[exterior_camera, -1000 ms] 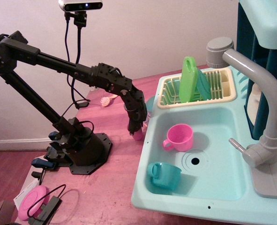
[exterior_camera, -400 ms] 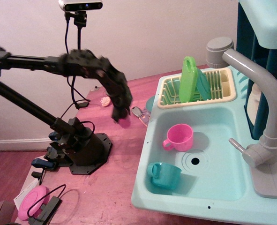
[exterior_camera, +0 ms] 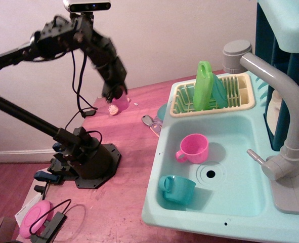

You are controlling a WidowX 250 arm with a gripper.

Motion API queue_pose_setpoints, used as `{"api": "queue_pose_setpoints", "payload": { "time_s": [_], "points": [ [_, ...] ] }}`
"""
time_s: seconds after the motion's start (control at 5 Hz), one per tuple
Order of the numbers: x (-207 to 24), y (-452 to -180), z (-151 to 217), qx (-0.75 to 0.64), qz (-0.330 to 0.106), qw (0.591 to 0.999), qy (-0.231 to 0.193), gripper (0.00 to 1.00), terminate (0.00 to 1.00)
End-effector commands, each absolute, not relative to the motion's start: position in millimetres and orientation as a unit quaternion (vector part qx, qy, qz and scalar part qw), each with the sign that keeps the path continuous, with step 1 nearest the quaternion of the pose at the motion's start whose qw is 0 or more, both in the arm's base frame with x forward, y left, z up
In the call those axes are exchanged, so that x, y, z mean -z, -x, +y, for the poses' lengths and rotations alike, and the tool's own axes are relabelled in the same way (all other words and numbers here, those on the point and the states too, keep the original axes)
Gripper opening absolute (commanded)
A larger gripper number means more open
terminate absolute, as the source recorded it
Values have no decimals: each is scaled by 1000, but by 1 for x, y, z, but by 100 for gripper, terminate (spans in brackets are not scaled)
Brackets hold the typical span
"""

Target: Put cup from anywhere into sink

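Observation:
The small pink cup (exterior_camera: 122, 105) hangs in my gripper (exterior_camera: 117, 97), which is shut on it and holds it above the table, well left of the sink. It is blurred and partly hidden by the fingers. The light-turquoise sink (exterior_camera: 235, 195) fills the right side, with a round drain hole (exterior_camera: 210, 174), a grey faucet (exterior_camera: 285, 96) and a cream dish rack (exterior_camera: 240, 101). A wider pink mug with a handle (exterior_camera: 192, 148) and a teal mug with a handle (exterior_camera: 177, 188) lie in the basin.
A green cutting board (exterior_camera: 204, 85) stands in the rack. A small peach brush (exterior_camera: 112, 111) lies just below the gripper, and a metallic object (exterior_camera: 150, 122) lies by the sink's left rim. The arm's black base (exterior_camera: 86, 159) stands at the left.
The gripper has lifted the pink cup from the table beside the sink's left rim and carried it up and to the left, away from the sink.

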State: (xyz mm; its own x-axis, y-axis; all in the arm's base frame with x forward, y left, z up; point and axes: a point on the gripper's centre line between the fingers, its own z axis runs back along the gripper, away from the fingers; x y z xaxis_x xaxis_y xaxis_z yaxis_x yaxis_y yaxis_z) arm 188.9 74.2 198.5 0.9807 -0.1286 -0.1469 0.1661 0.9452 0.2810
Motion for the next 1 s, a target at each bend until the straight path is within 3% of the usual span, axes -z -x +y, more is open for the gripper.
{"api": "queue_pose_setpoints", "payload": {
  "time_s": [0.0,0.2,0.8],
  "points": [
    [-180,-266,63,166,72,973,-141,0,0],
    [-159,-302,51,207,87,966,-130,0,0],
    [-126,-313,37,220,63,967,-108,0,0]
  ]
}}
